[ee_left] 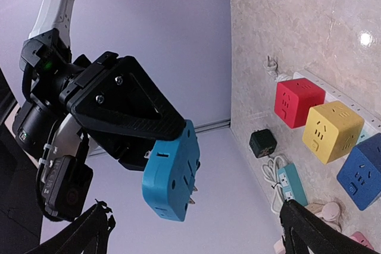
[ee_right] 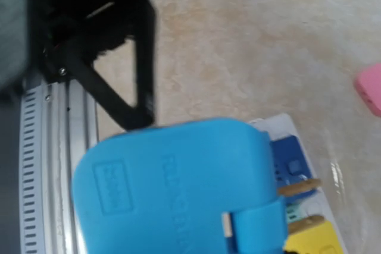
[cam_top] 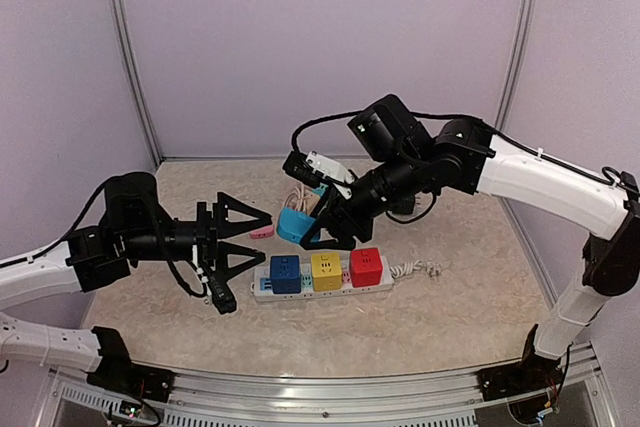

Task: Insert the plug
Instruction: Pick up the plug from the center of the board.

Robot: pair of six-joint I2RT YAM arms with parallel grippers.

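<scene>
Beige marbled table (cam_top: pixel 450 317), pale lilac walls (cam_top: pixel 320 47), blue plug (cam_top: pixel 295 225) aloft

Pink block (cam_top: pixel 262 232), dark cube adapter (ee_left: pixel 262 143), coiled white cord (cam_top: pixel 296 195), perhaps a teal strip (ee_left: pixel 293 184)

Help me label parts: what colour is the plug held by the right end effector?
Light blue; the plug shows best in the left wrist view.

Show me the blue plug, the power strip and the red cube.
blue plug (ee_left: pixel 169 171): left wrist view, its broad face.
power strip (cam_top: pixel 330 296): top external view, near white edge.
red cube (cam_top: pixel 366 266): top external view, top face.
</scene>
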